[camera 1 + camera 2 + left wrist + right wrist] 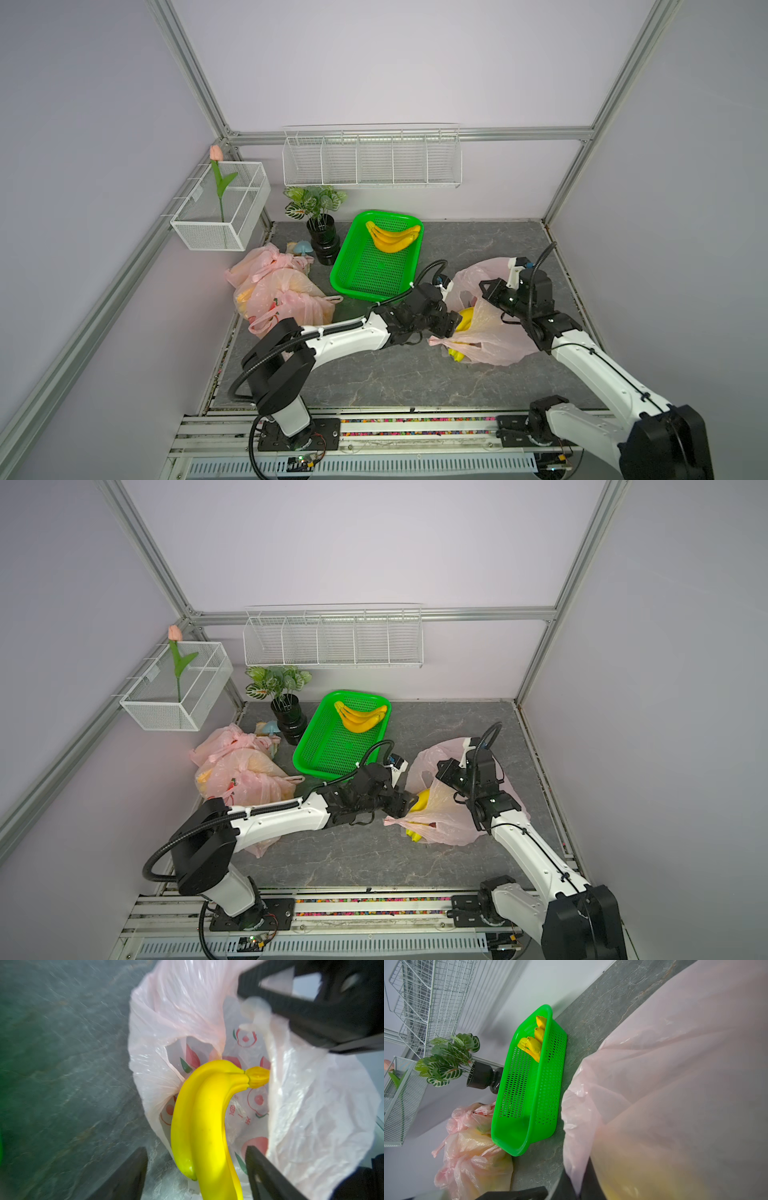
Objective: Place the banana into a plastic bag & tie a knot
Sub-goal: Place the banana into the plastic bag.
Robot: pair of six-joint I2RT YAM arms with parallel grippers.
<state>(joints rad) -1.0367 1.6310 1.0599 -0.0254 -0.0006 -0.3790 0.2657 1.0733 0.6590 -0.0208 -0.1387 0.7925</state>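
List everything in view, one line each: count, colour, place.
Bag: one, pink, right of the basket.
Bananas: one bunch, yellow, inside bag.
Basket: one, green, mid-table.
Basket bananas: one bunch, yellow, basket's far end.
Full bags: pile, pink, left of basket.
Plant: one, green, black pot, by basket.
Tulip: one, pink, in wire box.
Wire box: one, white, left wall.
Rack: one, white, back wall.
Table: one, grey.
Left gripper: black, open, astride bananas.
Right gripper: black, shut on bag.

The translucent pink plastic bag [182,1001] is printed with red fruit and green leaves; yellow curved banana bunch [207,1115]; bright green perforated plastic basket [365,266]; grey marble-veined tabletop [395,374].
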